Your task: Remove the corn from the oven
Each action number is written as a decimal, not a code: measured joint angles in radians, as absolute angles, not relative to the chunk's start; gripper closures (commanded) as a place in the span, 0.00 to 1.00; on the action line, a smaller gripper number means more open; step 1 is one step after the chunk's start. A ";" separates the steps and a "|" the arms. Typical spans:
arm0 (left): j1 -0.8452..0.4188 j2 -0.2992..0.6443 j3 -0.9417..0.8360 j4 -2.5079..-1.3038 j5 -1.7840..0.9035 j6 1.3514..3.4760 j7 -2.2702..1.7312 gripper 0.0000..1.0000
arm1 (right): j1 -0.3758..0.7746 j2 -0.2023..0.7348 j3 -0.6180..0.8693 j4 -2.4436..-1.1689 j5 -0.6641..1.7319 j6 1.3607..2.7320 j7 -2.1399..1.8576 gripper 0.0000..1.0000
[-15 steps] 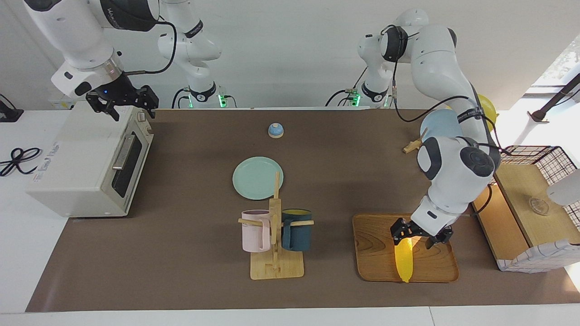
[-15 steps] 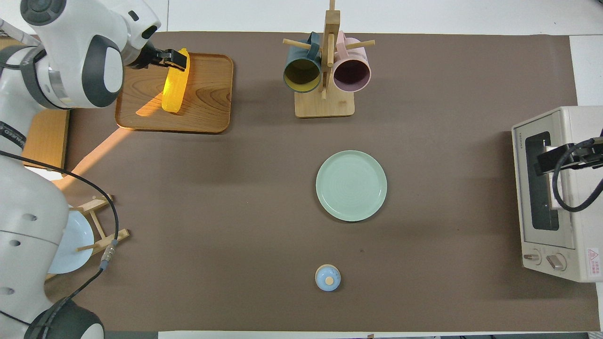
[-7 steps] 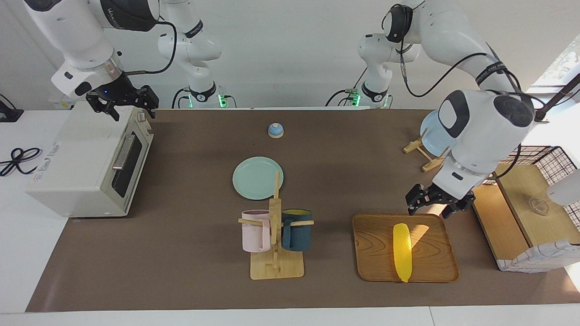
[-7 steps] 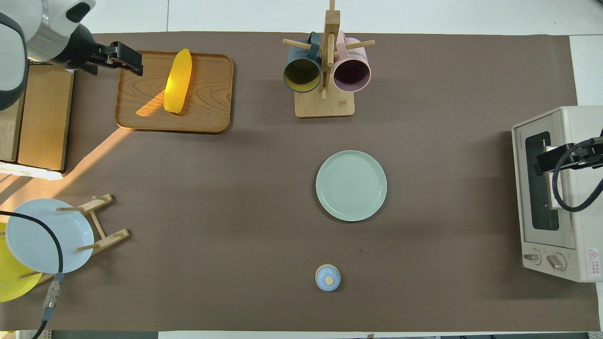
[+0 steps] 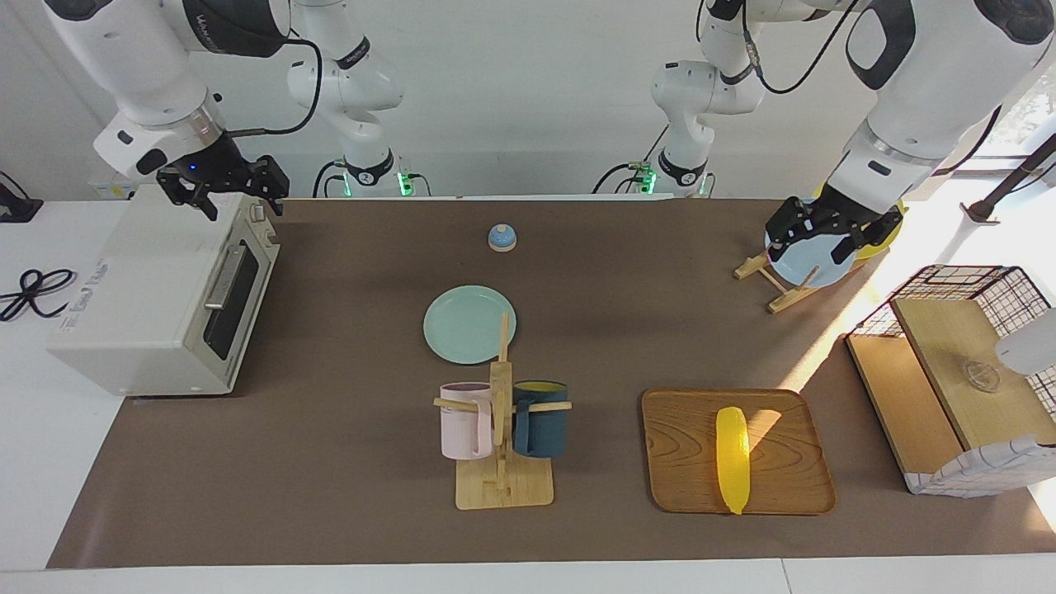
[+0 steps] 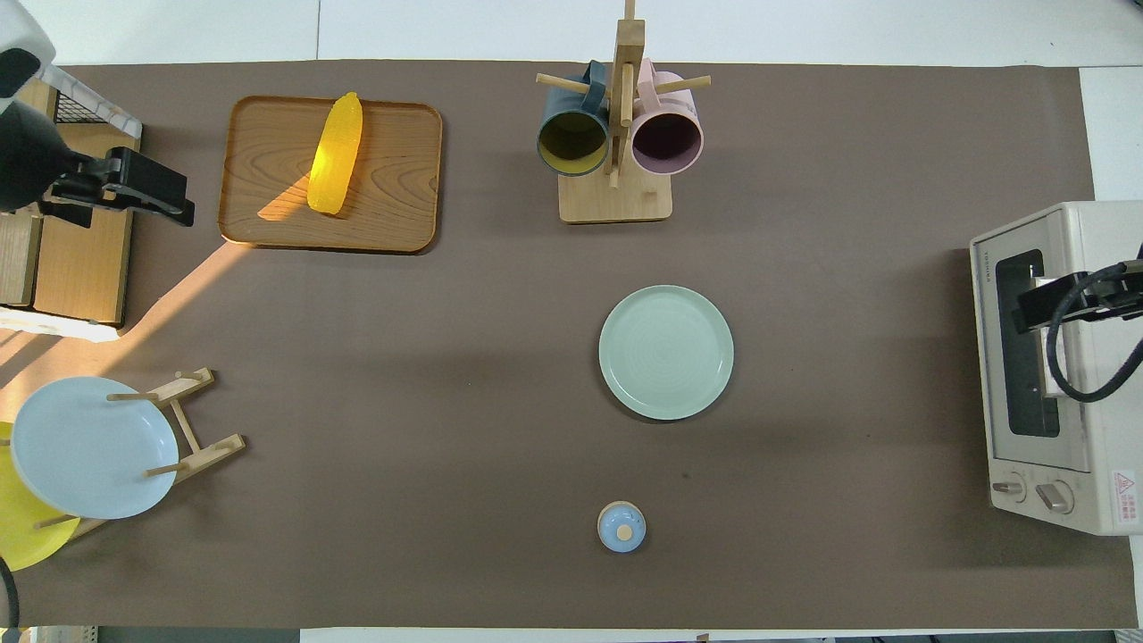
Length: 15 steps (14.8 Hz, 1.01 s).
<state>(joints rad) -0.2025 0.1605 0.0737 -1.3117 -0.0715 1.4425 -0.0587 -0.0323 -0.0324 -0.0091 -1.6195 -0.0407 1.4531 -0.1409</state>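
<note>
One corn (image 5: 733, 459) lies on the tray (image 5: 681, 483); oven (image 5: 157, 301) closed; both grippers spread, empty

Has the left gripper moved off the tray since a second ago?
Yes. The left gripper, open, has risen from the corn toward the robots, now over the crate beside the tray.

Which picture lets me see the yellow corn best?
The overhead view: the corn lies on the wooden tray with its whole length showing and nothing covering it. The facing view also shows the corn whole on the tray, only seen more slantwise, with its tip over the tray's rim.
</note>
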 measured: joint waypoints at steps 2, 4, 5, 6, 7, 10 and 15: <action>-0.203 0.101 0.072 -1.388 -0.071 1.435 -0.082 0.00 | -0.032 -0.032 -0.009 -1.620 -0.041 1.453 -0.141 0.00; -0.203 0.038 0.070 -1.485 -0.071 1.436 -0.094 0.00 | -0.032 -0.032 -0.009 -1.620 -0.041 1.453 -0.141 0.00; -0.203 0.009 0.069 -1.534 -0.071 1.440 -0.096 0.00 | -0.032 -0.032 -0.009 -1.620 -0.041 1.453 -0.141 0.00; -0.202 -0.017 0.067 -1.577 -0.071 1.451 -0.097 0.00 | -0.032 -0.032 -0.009 -1.620 -0.041 1.453 -0.141 0.00; -0.193 -0.035 0.056 -1.611 -0.070 1.466 -0.098 0.00 | -0.032 -0.032 -0.009 -1.620 -0.041 1.453 -0.141 0.00; -0.117 -0.051 -0.029 -1.656 -0.070 1.526 -0.097 0.00 | -0.032 -0.032 -0.009 -1.620 -0.041 1.453 -0.141 0.00; -0.110 -0.051 -0.048 -1.656 -0.037 1.535 -0.095 0.00 | -0.031 -0.032 -0.008 -1.620 -0.041 1.453 -0.141 0.00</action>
<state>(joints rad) -0.1101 -0.0510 -0.0483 -1.6565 -0.0368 1.5349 -0.0948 -0.0309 -0.0324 -0.0081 -1.6195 -0.0407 1.4531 -0.1409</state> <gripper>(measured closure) 0.000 0.000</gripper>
